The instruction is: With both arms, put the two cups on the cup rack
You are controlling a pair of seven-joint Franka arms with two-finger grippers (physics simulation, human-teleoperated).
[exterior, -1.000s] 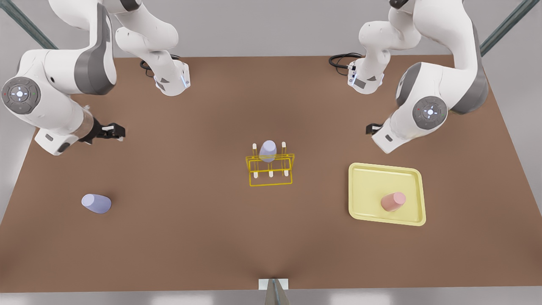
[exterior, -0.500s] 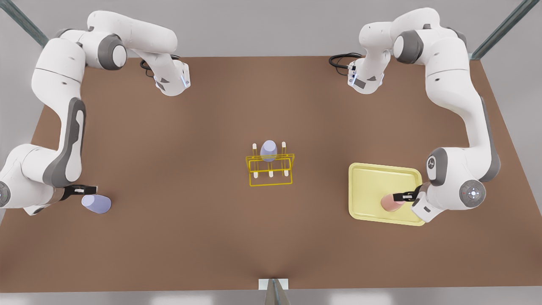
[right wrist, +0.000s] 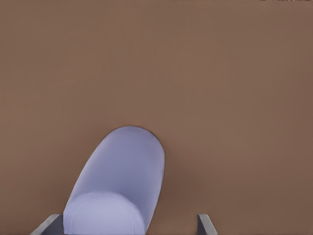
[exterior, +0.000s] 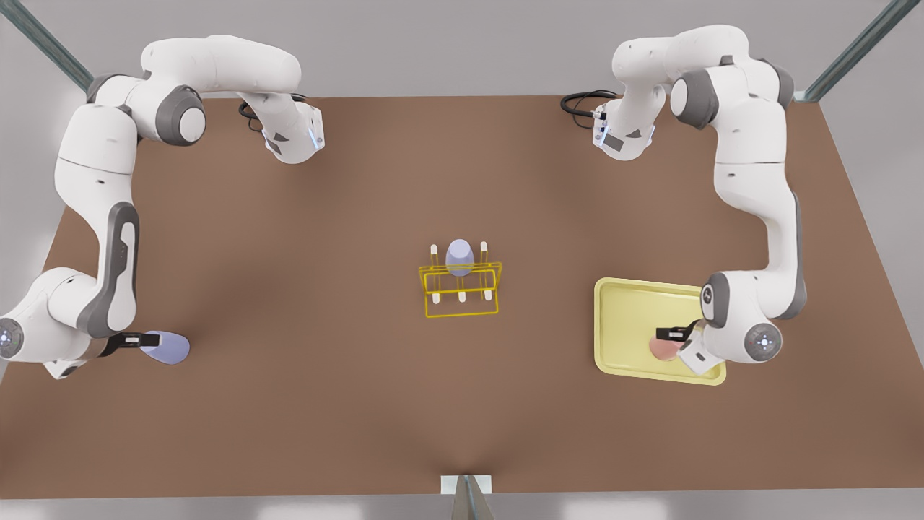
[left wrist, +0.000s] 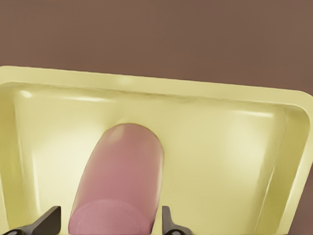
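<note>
The pink cup (exterior: 660, 349) stands upside down in the pale-yellow tray (exterior: 635, 310) at the front view's right. My left gripper (exterior: 671, 336) is low at it and open, one finger on each side of the pink cup (left wrist: 120, 181) without pressing it. A lavender cup (exterior: 170, 348) lies on the table at the front view's left. My right gripper (exterior: 138, 339) is open around this lavender cup (right wrist: 120, 181), with a gap at one finger (right wrist: 203, 223). The yellow wire cup rack (exterior: 462, 297) stands mid-table, and another lavender cup (exterior: 459, 258) sits upside down on a rear peg.
The brown table (exterior: 325, 404) stretches between the rack and both cups. The tray's raised rim (left wrist: 161, 88) runs around the pink cup. Both arm bases (exterior: 292, 137) stand at the table's far edge with black cables behind them.
Both arms swung down from raised poses to the cups. In the last half second each gripper slid further in around its cup. The cups and the rack stayed put.
</note>
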